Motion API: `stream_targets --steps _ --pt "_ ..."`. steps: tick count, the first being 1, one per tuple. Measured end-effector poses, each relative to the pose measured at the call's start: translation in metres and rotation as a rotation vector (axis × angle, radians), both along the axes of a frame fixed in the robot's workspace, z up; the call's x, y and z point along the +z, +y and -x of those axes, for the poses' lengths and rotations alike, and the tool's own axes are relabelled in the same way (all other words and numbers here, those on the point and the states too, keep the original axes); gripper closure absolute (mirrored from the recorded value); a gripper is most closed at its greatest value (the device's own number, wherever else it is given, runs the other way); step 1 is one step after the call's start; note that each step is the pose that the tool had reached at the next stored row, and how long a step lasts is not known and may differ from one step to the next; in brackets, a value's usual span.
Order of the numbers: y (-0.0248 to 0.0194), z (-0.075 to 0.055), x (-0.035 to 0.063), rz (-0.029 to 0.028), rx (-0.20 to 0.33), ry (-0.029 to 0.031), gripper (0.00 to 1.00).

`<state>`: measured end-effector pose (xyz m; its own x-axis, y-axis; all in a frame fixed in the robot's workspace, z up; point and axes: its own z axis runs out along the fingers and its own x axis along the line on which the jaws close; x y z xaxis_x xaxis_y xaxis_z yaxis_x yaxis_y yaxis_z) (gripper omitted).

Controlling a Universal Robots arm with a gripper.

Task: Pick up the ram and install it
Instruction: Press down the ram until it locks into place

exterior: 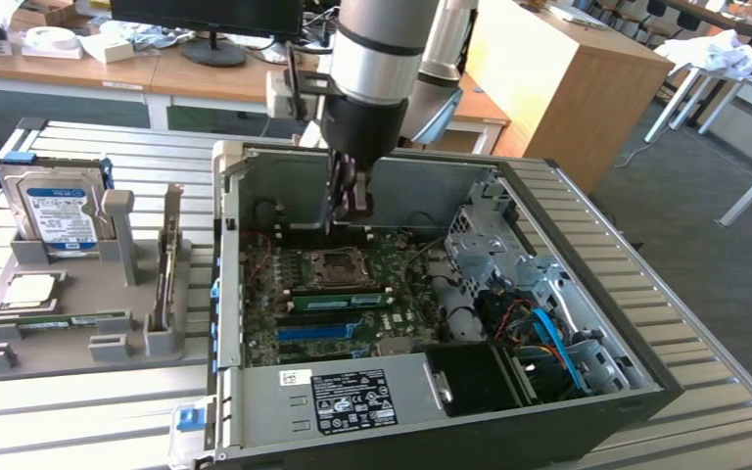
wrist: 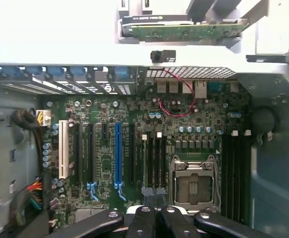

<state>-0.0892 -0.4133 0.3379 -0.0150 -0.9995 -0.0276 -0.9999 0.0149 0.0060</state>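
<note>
In the exterior view the open computer case (exterior: 442,323) lies on its side on the slatted table (exterior: 75,411), motherboard (exterior: 337,294) facing up, so its slots can be reached straight from above. Beside it, well away from the end effector (exterior: 352,208) toward the exterior view's left, a grey holder (exterior: 75,323) keeps spare parts in fixed places: the hard drive (exterior: 60,211) stands upright at its back, and a long green stick, which I take to be the ram (exterior: 56,320), lies flat along its front, apparently waiting to be fetched. The arm (exterior: 373,59) comes down nearly vertical into the case, with the end effector well above the board, over the memory slots just in front of the processor socket (exterior: 333,264). Its fingers are pressed together, and I see nothing pinched between them.

In the wrist view the camera looks straight down on the motherboard (wrist: 134,148). The dark fingertips (wrist: 142,223) sit tight against each other, empty, directly over the board, near the empty processor socket (wrist: 193,186). Black memory slots (wrist: 154,158) run just beside the socket. Another green board (wrist: 189,30) rests outside the case wall, far from the end effector; which part it is I cannot tell.
</note>
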Motion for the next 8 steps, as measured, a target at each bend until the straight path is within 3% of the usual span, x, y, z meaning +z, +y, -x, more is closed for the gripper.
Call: stream_targets --steps 5,8 --pt "0.0 0.0 0.0096 0.0 0.0 0.0 0.9" --pt "0.0 0.0 0.0102 -0.0001 0.0 -0.0001 0.9"
